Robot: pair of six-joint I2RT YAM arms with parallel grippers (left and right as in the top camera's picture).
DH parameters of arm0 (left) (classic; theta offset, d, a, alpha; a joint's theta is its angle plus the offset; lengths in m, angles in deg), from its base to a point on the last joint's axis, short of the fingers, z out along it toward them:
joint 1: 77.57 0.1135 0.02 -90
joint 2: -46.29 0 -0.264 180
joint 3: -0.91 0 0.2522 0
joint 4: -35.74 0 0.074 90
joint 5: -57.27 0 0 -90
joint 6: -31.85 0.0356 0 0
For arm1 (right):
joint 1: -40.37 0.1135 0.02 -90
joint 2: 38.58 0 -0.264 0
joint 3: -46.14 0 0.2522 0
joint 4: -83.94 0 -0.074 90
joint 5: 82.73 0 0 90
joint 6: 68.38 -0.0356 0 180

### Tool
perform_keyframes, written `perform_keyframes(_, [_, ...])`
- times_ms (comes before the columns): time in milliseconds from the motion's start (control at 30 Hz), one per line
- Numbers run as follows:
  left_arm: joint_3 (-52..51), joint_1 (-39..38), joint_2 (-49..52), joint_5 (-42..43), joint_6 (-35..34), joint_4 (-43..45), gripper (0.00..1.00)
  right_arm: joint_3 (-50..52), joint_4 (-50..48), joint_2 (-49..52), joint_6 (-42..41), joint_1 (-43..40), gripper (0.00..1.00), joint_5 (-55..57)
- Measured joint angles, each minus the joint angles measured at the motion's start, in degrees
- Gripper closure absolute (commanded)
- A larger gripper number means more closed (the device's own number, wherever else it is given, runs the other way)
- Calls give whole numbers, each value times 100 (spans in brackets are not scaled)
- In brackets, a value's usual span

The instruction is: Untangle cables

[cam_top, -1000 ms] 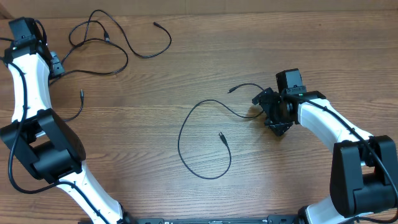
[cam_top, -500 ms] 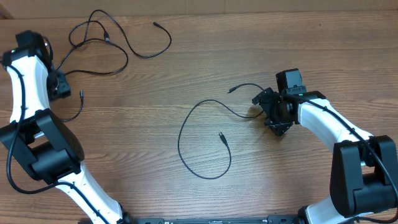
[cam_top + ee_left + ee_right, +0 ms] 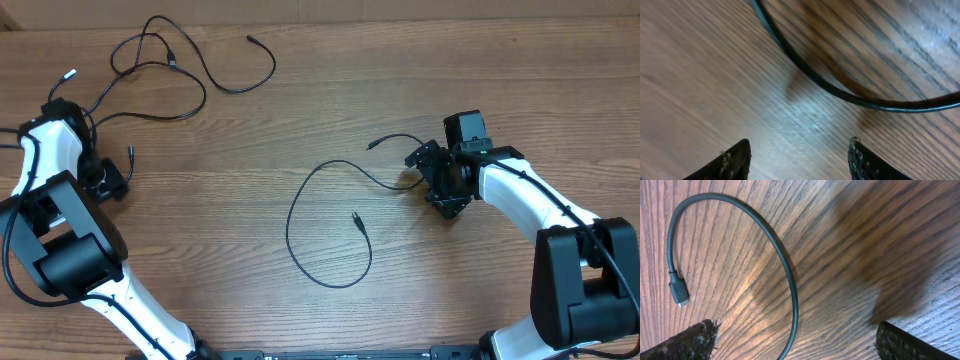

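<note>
One cable [image 3: 289,225] lies free at the centre, two cables [image 3: 205,95] at 11 o'clock cross each other, and left gripper [image 3: 108,182] and right gripper [image 3: 438,180] gape, holding nothing

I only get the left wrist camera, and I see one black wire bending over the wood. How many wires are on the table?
Observer: Three: a crossed pair of cables at the far left and a loop cable in the middle.
Operator: Where's my other arm?
Observer: The right end effector is open over the loop cable, near one plug, gripping nothing.
Operator: Is any end shiny?
Observer: Yes, a silvery-white tip lies just beyond the left arm.
</note>
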Motion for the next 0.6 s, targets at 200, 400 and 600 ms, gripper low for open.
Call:
perform_keyframes(200, [-367,2,-70,175,-20,621,32,0,2,2,0,0,0,-2])
perform_keyframes(400, [-579,2,-186,214,-39,1143,43,0,4,0,0,0,0,0])
perform_keyframes(600, [-686,2,-190,219,-42,1875,66,0,7,0,-2,0,0,0])
